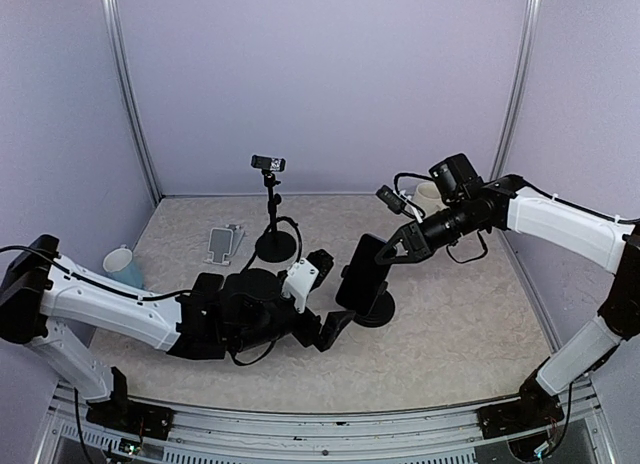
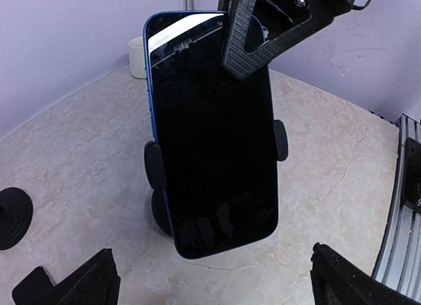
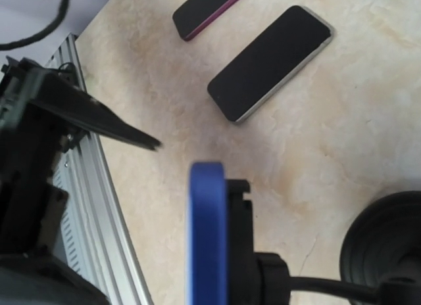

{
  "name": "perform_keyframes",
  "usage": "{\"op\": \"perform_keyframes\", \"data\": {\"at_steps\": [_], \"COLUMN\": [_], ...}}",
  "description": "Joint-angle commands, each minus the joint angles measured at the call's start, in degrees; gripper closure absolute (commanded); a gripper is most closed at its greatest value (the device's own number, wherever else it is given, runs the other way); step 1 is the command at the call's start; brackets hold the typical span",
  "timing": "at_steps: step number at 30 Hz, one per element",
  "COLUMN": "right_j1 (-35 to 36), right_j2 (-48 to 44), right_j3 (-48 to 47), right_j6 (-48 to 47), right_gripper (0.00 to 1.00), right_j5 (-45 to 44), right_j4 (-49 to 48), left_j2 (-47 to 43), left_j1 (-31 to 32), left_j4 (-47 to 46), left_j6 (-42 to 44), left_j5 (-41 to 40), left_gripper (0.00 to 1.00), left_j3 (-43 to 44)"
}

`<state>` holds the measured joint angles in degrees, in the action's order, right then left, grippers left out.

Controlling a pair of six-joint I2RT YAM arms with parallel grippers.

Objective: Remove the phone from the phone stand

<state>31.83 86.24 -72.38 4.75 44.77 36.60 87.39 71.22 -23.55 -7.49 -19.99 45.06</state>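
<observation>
the left gripper (image 1: 333, 329) is held wide open with nothing in it, low over the table (image 1: 470, 334) and facing the screen of the phone (image 2: 210, 134); its fingers (image 2: 82, 286) are seen at the bottom corners of the left wrist view. the right gripper (image 1: 393, 251) is seen with its tip across the phone's upper corner; whether the glass is touched, or the corner gripped, cannot be told. the phone is stood nearly upright in the phone stand (image 1: 376, 306) near the middle of the table, pinched at mid-height by two side clamps (image 2: 154, 165), so removal is judged not yet done

for the step to be done well, the phone should be taken by its long edges, clear of the clamps, and drawn up and out along its own length rather than pried forward. the stand's base should be steadied, as it is likely to be tipped or dragged by a clamped phone

no brand, label or writing can be read: the screen is dark, and nothing is shown on the silver-edged phone (image 3: 270, 62) or the red-edged phone (image 3: 207, 6) laid flat nearby
</observation>
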Motion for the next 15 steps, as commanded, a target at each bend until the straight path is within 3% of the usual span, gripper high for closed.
{"op": "perform_keyframes", "data": {"at_steps": [1, 15], "right_j1": [0.6, 0.8], "right_j2": [-0.5, 0.2], "right_j3": [-1.2, -0.6], "right_j6": [-2.7, -2.6], "right_gripper": [1.0, 1.0], "right_j5": [2.5, 4.2], "right_j4": [-2.7, -3.7], "left_j2": [4.8, 15.4], "left_j1": [0.5, -0.1], "left_j4": [-1.1, 2.6], "left_j6": [-1.9, -4.4], "left_j5": [1.3, -3.3], "left_gripper": [0.01, 0.01], "left_j3": [5.1, 14.8]}}
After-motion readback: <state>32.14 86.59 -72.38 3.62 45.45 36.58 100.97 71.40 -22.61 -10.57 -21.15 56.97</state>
